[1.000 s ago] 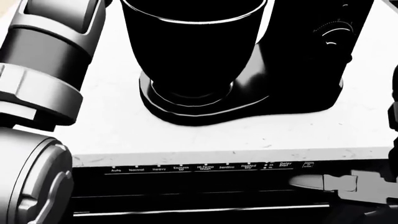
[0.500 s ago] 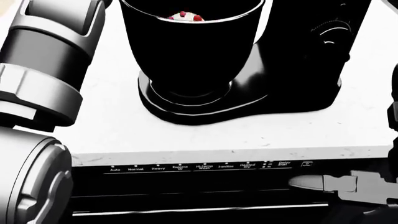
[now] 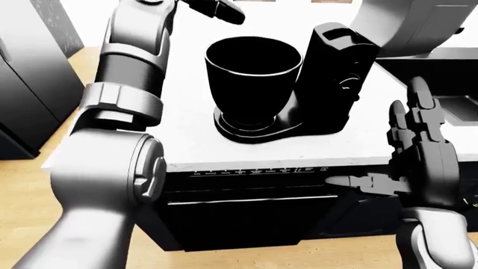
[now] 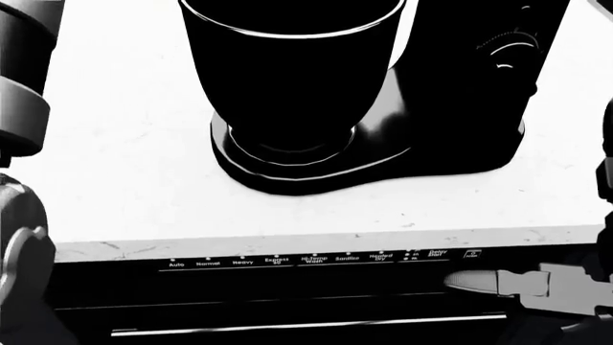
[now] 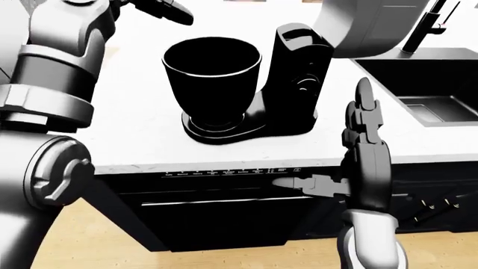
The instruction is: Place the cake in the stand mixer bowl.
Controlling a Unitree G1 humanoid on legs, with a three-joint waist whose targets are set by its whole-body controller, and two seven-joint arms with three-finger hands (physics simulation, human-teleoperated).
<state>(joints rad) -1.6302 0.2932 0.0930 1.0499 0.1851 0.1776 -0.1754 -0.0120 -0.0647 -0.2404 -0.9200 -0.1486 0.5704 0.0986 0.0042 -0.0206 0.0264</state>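
Both of your hands are empty: your left hand [image 3: 217,8] hangs above the stand mixer bowl [image 3: 254,78] at the top of the left-eye view with fingers apart, and your right hand [image 5: 366,159] stands upright, low at the right, fingers spread, one pointing at the dishwasher panel [image 4: 307,259]. You see no cake anywhere, since the bowl's inside is black, while the mixer [image 5: 295,73] stands on the white tabletop [image 3: 186,140].

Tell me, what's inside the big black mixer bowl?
Only blackness shows inside the mixer bowl. From the eye views its opening looks dark and nothing stands above the rim. The bowl's deep walls hide the bottom, so whether the cake lies down there cannot be told.
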